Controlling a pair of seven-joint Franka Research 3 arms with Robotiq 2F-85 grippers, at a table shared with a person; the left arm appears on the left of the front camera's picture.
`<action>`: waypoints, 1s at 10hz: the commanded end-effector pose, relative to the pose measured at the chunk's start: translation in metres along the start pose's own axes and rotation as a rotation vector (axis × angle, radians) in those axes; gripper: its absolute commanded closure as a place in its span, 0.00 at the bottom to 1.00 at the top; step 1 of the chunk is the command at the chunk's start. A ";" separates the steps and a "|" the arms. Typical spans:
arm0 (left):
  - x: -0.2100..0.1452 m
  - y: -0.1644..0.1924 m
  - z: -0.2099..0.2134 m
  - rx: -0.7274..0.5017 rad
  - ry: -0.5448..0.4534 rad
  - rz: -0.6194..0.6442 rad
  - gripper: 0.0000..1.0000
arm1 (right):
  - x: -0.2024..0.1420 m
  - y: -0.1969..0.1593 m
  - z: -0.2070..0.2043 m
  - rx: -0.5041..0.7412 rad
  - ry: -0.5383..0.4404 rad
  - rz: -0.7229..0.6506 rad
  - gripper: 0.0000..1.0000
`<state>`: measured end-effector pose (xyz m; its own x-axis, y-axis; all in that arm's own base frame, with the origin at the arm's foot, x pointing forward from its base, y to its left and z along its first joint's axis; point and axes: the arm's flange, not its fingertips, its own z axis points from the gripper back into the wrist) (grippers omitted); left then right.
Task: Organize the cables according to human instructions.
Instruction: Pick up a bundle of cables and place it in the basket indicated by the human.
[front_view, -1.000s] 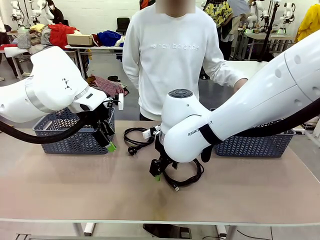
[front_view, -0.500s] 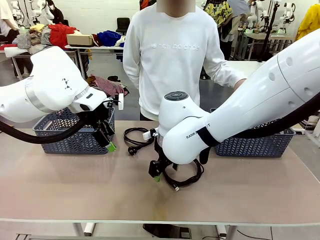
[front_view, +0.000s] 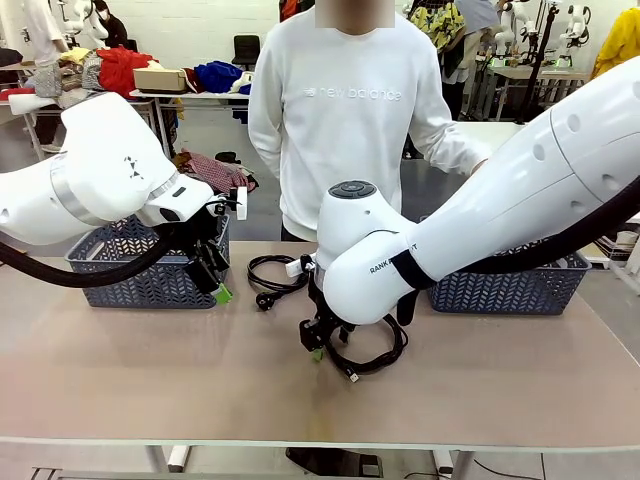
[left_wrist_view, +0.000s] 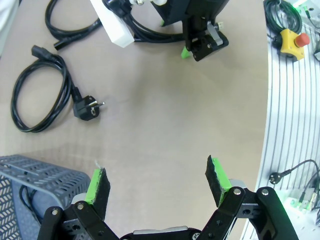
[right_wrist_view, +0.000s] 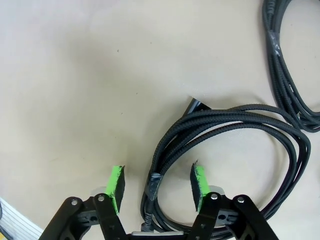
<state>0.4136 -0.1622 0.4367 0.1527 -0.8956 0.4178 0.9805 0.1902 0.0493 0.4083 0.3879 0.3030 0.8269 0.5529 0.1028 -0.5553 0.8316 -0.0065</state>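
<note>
At the bottom edge of the right wrist view, the right tool (right_wrist_view: 158, 187) stands with its green pads (right_wrist_view: 116, 186) partway apart, one on each side of a bundled stretch of the braided black cord coil (right_wrist_view: 225, 120). Bare gaps show on both sides, so nothing is clamped yet. That straddle looks chosen to catch several turns at once, where a wrap binds them, so the coil would lift as one loop rather than unwind. The cord is thin and woven, wound in a loose oval lying flat on the pale beige bench (right_wrist_view: 60, 75), with a small dark connector (right_wrist_view: 196, 105) poking out at its upper rim.

Low in the left wrist view, the left tool (left_wrist_view: 157, 182) hangs wide open and empty above bare bench, beside the grey lattice plastic basket (left_wrist_view: 40, 175), probably parked clear of the other arm. At the left of that frame lies a smooth black cable with a chunky round plug (left_wrist_view: 35, 95), also loosely coiled and untouched. Across the bench, top centre of the front view, a person in a white sweatshirt (front_view: 340, 110) stands between the two baskets, likely to direct where each cable goes.
</note>
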 end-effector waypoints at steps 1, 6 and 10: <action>-0.001 -0.001 0.001 0.007 -0.011 0.012 0.00 | 0.005 0.000 0.001 -0.001 -0.003 -0.050 0.60; -0.001 -0.001 0.001 0.007 -0.011 0.012 0.00 | 0.004 -0.002 0.004 0.018 -0.007 -0.070 0.85; -0.001 -0.001 0.001 0.007 -0.011 0.012 0.00 | -0.004 0.002 0.009 0.049 0.009 -0.069 1.00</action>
<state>0.4136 -0.1622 0.4367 0.1527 -0.8956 0.4177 0.9805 0.1902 0.0493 0.4099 0.3868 0.3065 0.8557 0.5075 0.1009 -0.5122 0.8584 0.0267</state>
